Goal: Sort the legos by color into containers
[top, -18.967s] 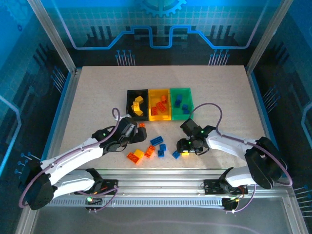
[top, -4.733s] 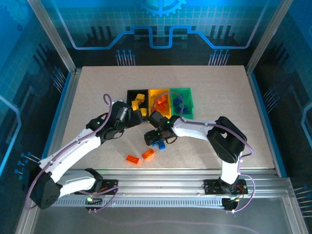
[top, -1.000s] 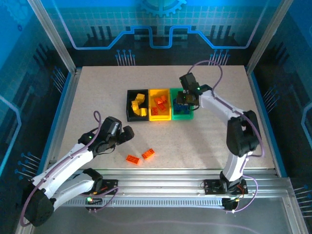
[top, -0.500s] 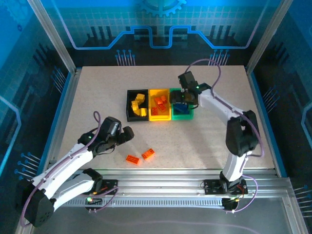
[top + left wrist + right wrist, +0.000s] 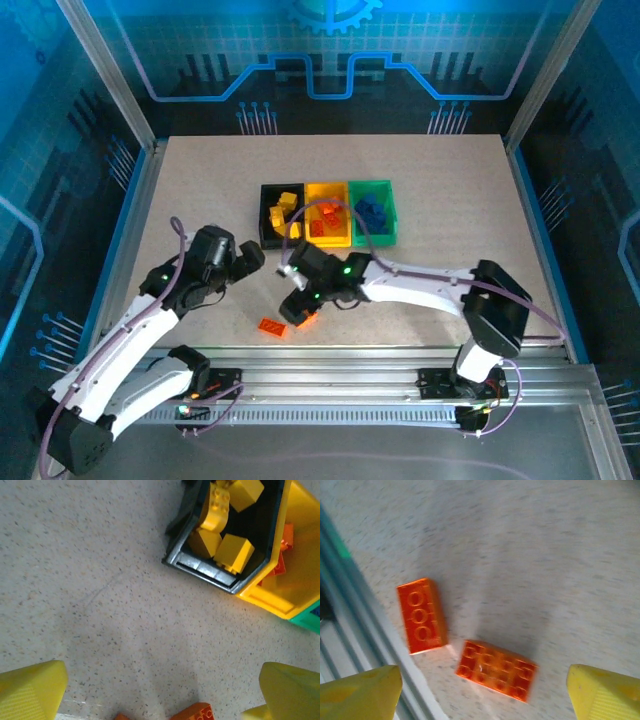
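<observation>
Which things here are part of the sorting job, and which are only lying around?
Job: left orange brick, right orange brick, sorted bricks, black bin, yellow bin, green bin, left claw and right claw, both open.

Not the job: table, front rail, blue panels.

My right arm reaches leftward across the table (image 5: 450,200). My right gripper (image 5: 298,308) sits over an orange brick (image 5: 307,319) near the front edge, and the brick is partly hidden under it. A second orange brick (image 5: 270,326) lies free just to its left. My left gripper (image 5: 252,258) is off to the left, near the black bin (image 5: 266,216) and apart from both bricks. Bins joined in a row: the black bin holds yellow bricks (image 5: 285,210), the yellow bin (image 5: 330,241) holds orange pieces (image 5: 325,215), and the green bin (image 5: 373,239) holds blue bricks (image 5: 372,210). Can't tell finger spacing from above.
</observation>
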Available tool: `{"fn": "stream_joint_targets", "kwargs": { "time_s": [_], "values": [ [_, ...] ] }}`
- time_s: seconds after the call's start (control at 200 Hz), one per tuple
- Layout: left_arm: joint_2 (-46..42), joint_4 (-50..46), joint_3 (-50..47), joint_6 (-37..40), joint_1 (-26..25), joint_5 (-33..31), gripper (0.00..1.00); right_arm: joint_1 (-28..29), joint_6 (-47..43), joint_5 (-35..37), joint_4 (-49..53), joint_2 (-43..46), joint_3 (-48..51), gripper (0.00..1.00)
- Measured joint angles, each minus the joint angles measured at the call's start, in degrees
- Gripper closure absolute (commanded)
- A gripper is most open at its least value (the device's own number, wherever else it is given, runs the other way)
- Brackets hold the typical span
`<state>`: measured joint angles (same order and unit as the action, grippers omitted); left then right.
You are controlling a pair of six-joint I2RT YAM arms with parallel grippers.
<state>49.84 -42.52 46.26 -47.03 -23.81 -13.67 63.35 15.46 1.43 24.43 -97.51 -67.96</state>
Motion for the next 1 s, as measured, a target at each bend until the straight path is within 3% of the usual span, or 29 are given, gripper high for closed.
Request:
{"fn": "stream_joint_targets", "kwargs": {
  "time_s": [0.18, 0.56, 0.72, 0.905, 1.001],
  "values": [
    [0.0, -1.6, 2.6, 1.1, 3.4, -0.3, 0.01, 5.4, -2.5, 0.9, -2.3, -8.1, -3.3, 0.13],
    [-0.5, -2.5, 3.9, 2.4, 7.0, 0.7, 0.01, 7.3, -4.8, 4.8, -4.0, -15.8, -6.7, 0.26],
    [-0.5, -2.4, 3.9, 2.6, 7.7, 1.8, 0.01, 7.5, -5.9, 6.6, -4.6, -17.3, -6.7, 0.36],
    [-0.5, -2.3, 3.9, 2.6, 8.3, 3.4, 0.01, 7.5, -7.1, 7.0, -6.6, -17.4, -6.7, 0.58],
    [-0.5, -2.2, 3.8, 2.5, 8.5, 3.9, 0.01, 7.5, -7.0, 6.9, -8.3, -17.4, -6.3, 0.63]
  ]
}}
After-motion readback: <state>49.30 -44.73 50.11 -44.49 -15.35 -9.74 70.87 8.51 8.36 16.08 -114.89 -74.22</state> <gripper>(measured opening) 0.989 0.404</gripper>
